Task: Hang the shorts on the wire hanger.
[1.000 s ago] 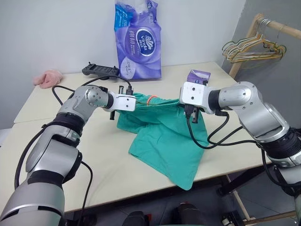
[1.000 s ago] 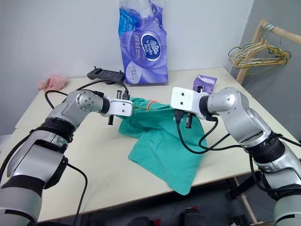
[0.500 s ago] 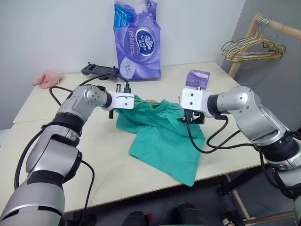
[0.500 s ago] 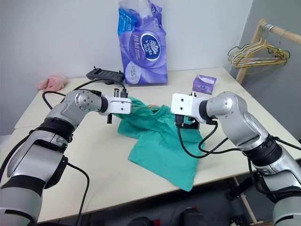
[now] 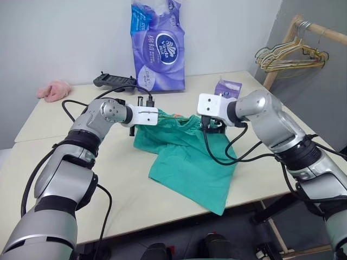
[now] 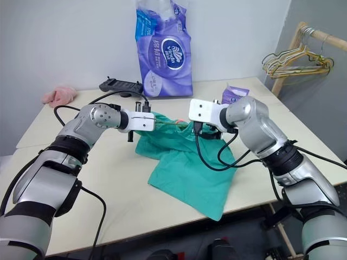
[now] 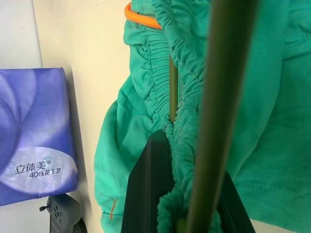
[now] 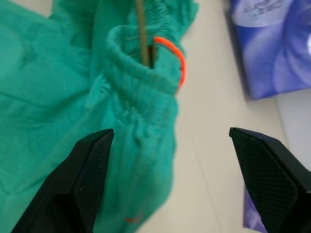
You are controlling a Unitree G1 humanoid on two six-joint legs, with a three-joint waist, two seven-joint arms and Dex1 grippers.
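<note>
Draping teal shorts (image 5: 187,157), gathered waistband pinched with wire hanger (image 7: 214,97) in left end effector (image 7: 182,204), right end effector (image 8: 180,179) wide, empty

Most of the wire hanger (image 7: 171,87) is buried inside the gathered waistband of the shorts (image 5: 187,162), with only short olive stretches showing. The left end effector (image 5: 147,108) has its fingertips closed on the cloth. The tissue pack (image 5: 158,46) is cut off at the top.

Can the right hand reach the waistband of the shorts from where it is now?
Probably yes. The right hand is open, and the gathered waistband of the shorts lies just ahead of its fingers with nothing between. The wire hanger runs through that waistband, which the left hand holds.
</note>
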